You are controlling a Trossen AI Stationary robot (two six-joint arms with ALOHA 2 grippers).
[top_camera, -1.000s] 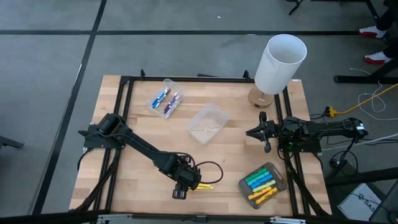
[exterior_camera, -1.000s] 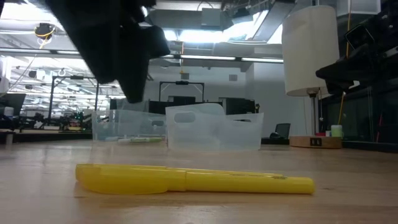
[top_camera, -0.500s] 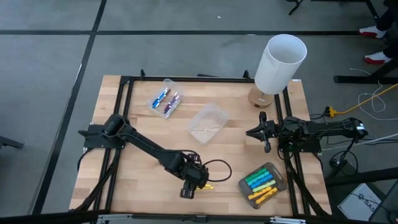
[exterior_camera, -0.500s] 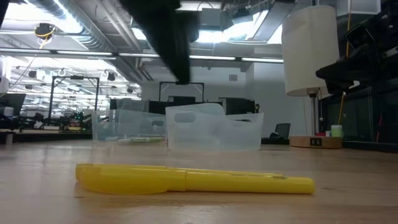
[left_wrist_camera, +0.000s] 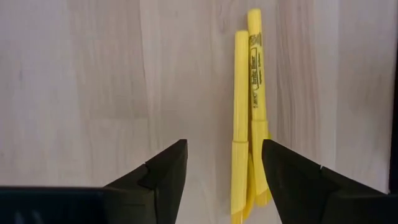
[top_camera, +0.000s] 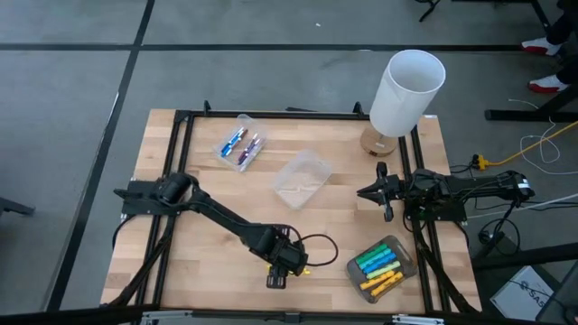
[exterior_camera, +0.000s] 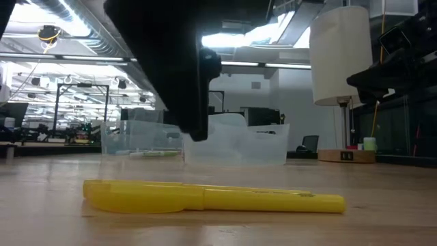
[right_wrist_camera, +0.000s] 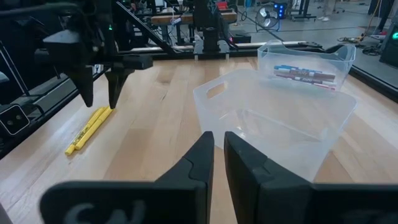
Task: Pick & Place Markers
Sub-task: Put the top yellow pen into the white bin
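- Over the last second the left claw, jaws open, is brought across the desk to hover above the two yellow markers.
- A grasp is judged next.
- The right claw is parked nearly closed, empty.

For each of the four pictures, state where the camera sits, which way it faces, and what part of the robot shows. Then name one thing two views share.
High view: above the table, looking straight down; both arms show, left gripper over the yellow markers.
Low view: at table-top height, looking level across; one dark arm hangs above the markers.
Left wrist view: on the left wrist, facing the wood; two open fingers.
Right wrist view: on the right wrist, facing across the table; right gripper nearly shut.
Shared: both wrist views show the yellow markers.
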